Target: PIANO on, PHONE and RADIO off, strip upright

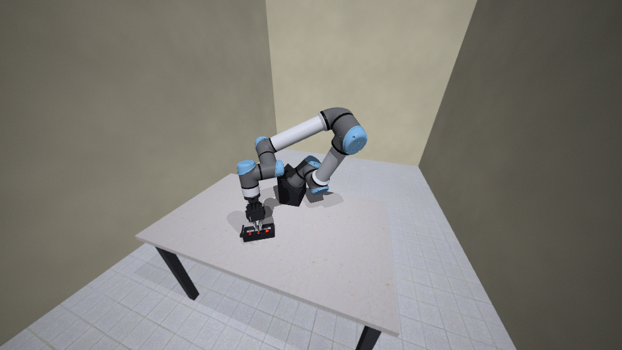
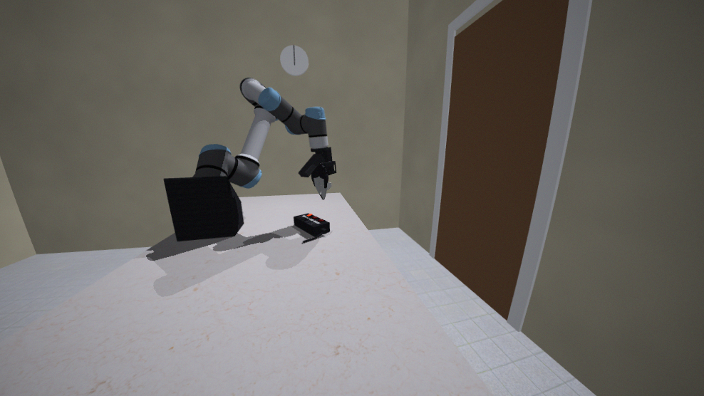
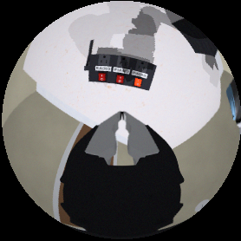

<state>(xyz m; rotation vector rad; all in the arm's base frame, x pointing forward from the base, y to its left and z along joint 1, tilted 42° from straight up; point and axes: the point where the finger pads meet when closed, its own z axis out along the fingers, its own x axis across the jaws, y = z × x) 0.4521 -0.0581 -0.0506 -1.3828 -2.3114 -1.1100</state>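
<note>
Arm: grey and white six-joint arm with blue joint caps [image 1: 299,130], mounted on a black block base [image 2: 202,207] standing on the tabletop; wrist points downward.

Gripper: black two-jaw gripper [image 2: 322,195] hangs in the air above the strip, not touching it. In the wrist view the gripper [image 3: 122,115] sits below the strip in frame, its tip in line with the middle of the strip.

Fingers: pale grey fingers pressed together at the tips, nothing between them.

Strip: black rectangular power strip [image 1: 259,232] lies flat on the pale marbled tabletop [image 1: 313,243], near the tabletop's edge, switch face upward. It is well apart from the base block. In the exterior view the strip [image 2: 312,223] lies below the gripper tips and slightly toward the camera.

Switches: three red rocker switches in a row along one long side, each under a white label. In the wrist view the left label reads RADIO and the middle one PIANO; the right label is too blurred to read. The right switch [image 3: 138,81] shows a brighter orange-red than the left switch [image 3: 101,77] and the middle switch [image 3: 120,80], which look darker red.

Cable: short black cable stub [image 3: 89,54] leaves the strip at the RADIO end.

Shadows: arm and gripper shadows fall on the tabletop beside the strip.
</note>
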